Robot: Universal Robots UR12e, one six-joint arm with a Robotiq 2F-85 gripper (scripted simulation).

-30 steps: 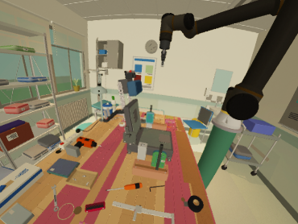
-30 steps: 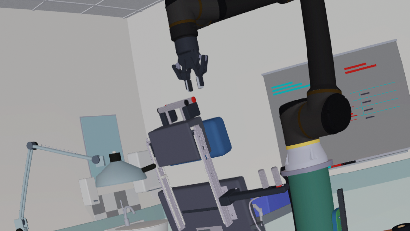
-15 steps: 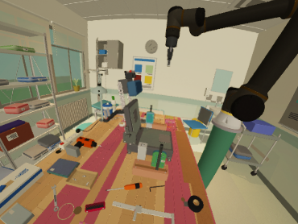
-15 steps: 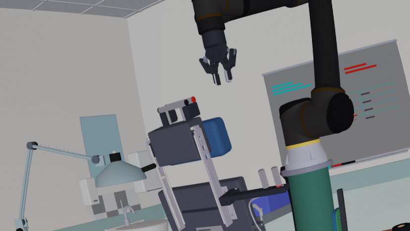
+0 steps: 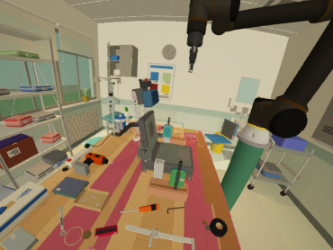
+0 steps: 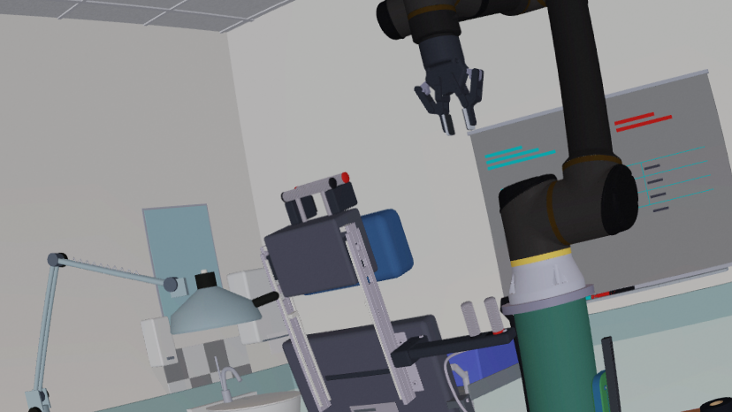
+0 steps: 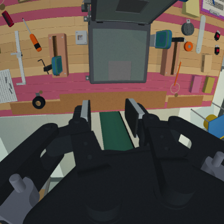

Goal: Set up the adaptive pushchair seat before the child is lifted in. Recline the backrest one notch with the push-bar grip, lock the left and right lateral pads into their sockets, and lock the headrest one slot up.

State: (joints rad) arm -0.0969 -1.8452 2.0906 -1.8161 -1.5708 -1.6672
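Observation:
My gripper (image 6: 459,125) hangs high in the air, open and empty, above the front of the seat. The grey pushchair seat (image 7: 118,56) stands in the middle of the bench. Its backrest (image 5: 147,130) is upright. The push-bar grip (image 6: 315,187) with a red end sits at the top of the frame, beside the blue headrest (image 6: 388,244). One teal lateral pad (image 7: 57,65) rests on a wooden stand left of the seat in the wrist camera. The other teal pad (image 7: 163,39) sits right of the seat, at the seat's side.
The robot's green base column (image 5: 240,173) stands at the bench's near edge under my gripper. Tools lie about the bench: an orange screwdriver (image 5: 141,208), a tape roll (image 5: 218,226), an orange drill (image 5: 96,158). Shelves (image 5: 27,121) stand on the left.

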